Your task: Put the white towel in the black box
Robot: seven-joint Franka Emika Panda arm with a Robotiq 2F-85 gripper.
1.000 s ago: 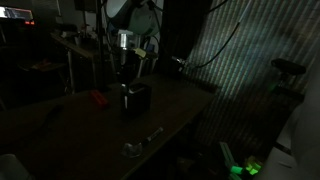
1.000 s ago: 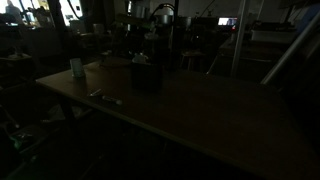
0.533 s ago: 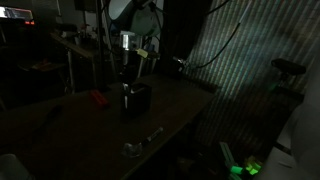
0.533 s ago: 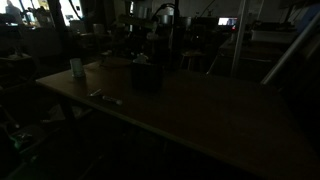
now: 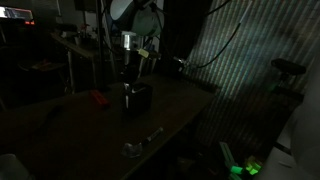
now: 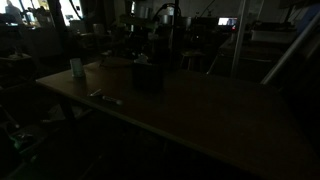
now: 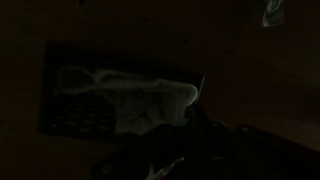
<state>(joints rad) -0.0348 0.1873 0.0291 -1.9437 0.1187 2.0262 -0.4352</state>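
The dark bench (image 5: 60,125) carries the black box (image 5: 136,98), which stands upright towards its far edge. In the wrist view the white towel (image 7: 140,100) lies bunched inside the box, its long axis running left to right (the folds are barely readable in the gloom). The fingers (image 5: 127,80) are down at the box's end wall.

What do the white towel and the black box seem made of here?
The pale white-grey wrinkled towel looks like soft matte cloth: it sags in folds. The small black upright-sided box looks rigid and matte, perhaps plastic; the frames are too dark to be sure.
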